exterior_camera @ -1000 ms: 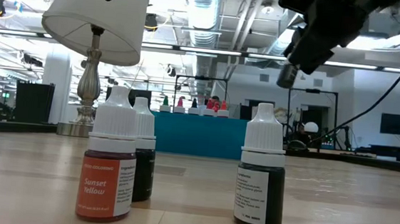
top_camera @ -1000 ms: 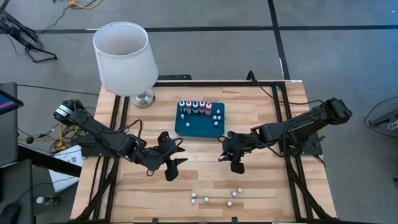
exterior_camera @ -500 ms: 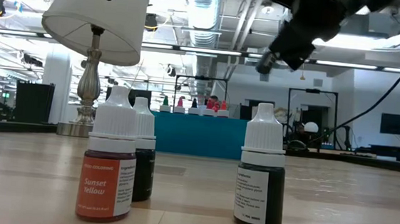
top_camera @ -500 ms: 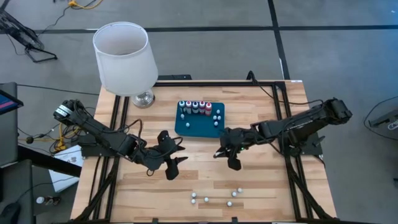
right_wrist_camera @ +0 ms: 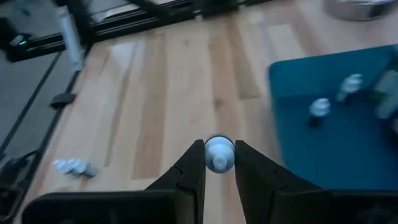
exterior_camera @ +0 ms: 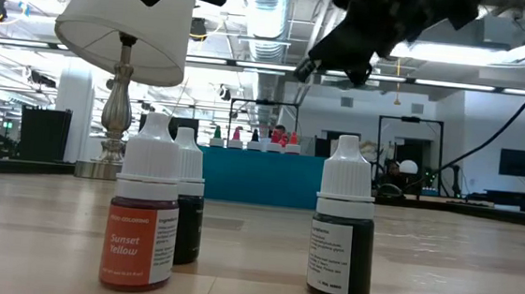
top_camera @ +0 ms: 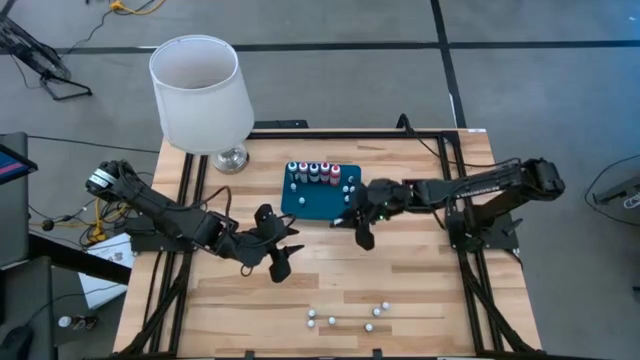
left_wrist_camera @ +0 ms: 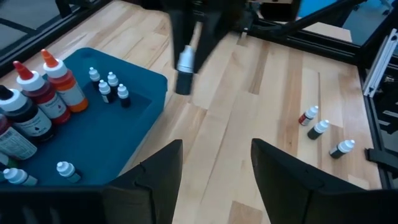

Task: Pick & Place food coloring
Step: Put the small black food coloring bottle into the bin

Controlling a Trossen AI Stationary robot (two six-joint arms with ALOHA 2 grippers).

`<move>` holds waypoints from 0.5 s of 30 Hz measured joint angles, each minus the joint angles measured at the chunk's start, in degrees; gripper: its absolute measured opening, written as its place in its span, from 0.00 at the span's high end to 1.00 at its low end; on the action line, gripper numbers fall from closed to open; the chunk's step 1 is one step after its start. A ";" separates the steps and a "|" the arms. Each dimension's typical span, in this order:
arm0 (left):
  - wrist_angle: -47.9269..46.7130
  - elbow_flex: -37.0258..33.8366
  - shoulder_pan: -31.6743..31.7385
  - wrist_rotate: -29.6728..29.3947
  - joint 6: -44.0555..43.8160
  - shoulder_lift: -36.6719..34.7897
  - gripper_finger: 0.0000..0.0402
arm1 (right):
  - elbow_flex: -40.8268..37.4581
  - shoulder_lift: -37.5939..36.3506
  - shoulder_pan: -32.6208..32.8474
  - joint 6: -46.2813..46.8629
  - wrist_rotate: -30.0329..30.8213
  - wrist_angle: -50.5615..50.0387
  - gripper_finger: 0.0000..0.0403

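Wooden boards make the top of the desk point(top_camera: 420, 290), with black rails down both sides and grey floor all around. A lamp point(top_camera: 198, 95) stands at the far left corner. The blue tray point(top_camera: 318, 203) sits near the far edge, in the middle.

The right gripper point(top_camera: 363, 236) hangs just off the tray's near right corner. Its jaws pinch one small bottle point(right_wrist_camera: 219, 153) by the white cap, and the bottle hangs down from them above the wood. The left gripper point(top_camera: 280, 266) waits near the middle of the desk, its jaws spread and holding nothing.

Bigger colored bottles point(top_camera: 313, 172) stand in a row along the tray's far edge, and a few tiny ones point(left_wrist_camera: 108, 85) stand beside them. More small bottles point(top_camera: 348, 320) stay by the near edge of the desk.

These bottles look very light and hard, made of smooth plastic. They are tall and thin, so a bump would likely tip them over. The cap, or the body just under it, looks like the best place to hold. Too soft a pinch and one may slip or swing.

The near half of the tray is mostly bare, so there is room to set a bottle down there. The far edge is crowded. Between the tray and the loose bottles the wood is open.
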 joint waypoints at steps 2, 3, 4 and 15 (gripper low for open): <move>-0.13 0.00 0.42 0.00 0.00 0.00 0.55 | 0.02 0.05 -1.99 -0.52 0.00 0.00 0.85; -0.21 0.00 0.57 0.02 0.00 0.00 0.55 | 0.02 0.31 -3.10 -0.87 0.02 0.16 0.85; -0.33 0.00 0.78 0.00 0.00 0.00 0.55 | 0.02 0.63 -4.22 -0.95 0.00 0.31 0.85; -3.13 0.00 2.16 -0.02 0.35 0.00 0.55 | 1.12 1.80 -14.55 -5.36 -3.16 -1.10 0.85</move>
